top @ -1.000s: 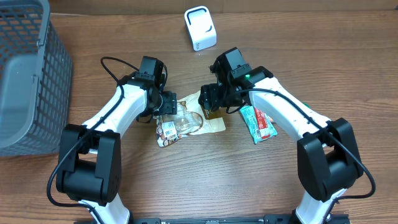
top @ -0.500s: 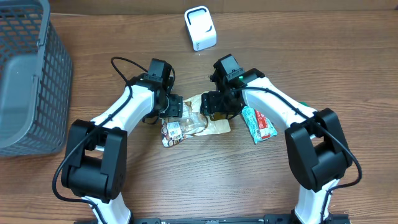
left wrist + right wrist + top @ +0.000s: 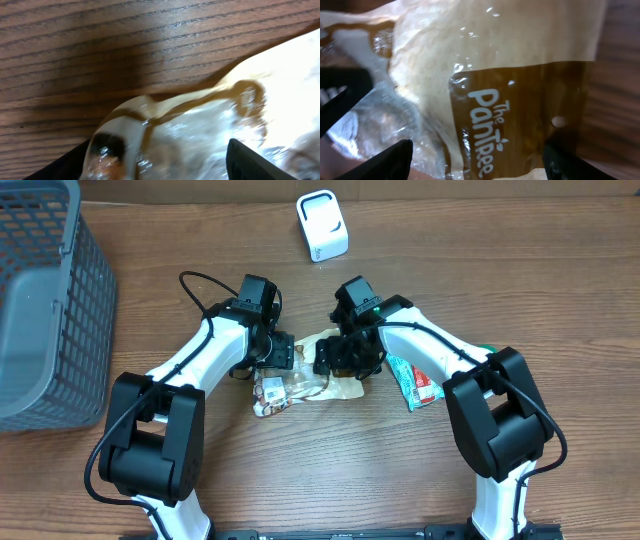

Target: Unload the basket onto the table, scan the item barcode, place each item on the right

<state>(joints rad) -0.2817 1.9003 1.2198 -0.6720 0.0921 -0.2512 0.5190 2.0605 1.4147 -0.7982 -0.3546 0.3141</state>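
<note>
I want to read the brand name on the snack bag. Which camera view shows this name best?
The right wrist view: the white lettering on the bag is close and readable. Overhead shows the bag small, with no lettering readable. The left wrist view shows only clear plastic and a cream edge.

The pouch (image 3: pixel 485 75) is carrying the white words "The Pantree" on its brown band, and they are running tilted in the right wrist view. In the overhead view, a white sticker (image 3: pixel 268 391) with dark print is sitting on the pouch's lower left corner, too small to read. The green and red packet (image 3: pixel 415 378) is showing print that is also too small to read.
</note>
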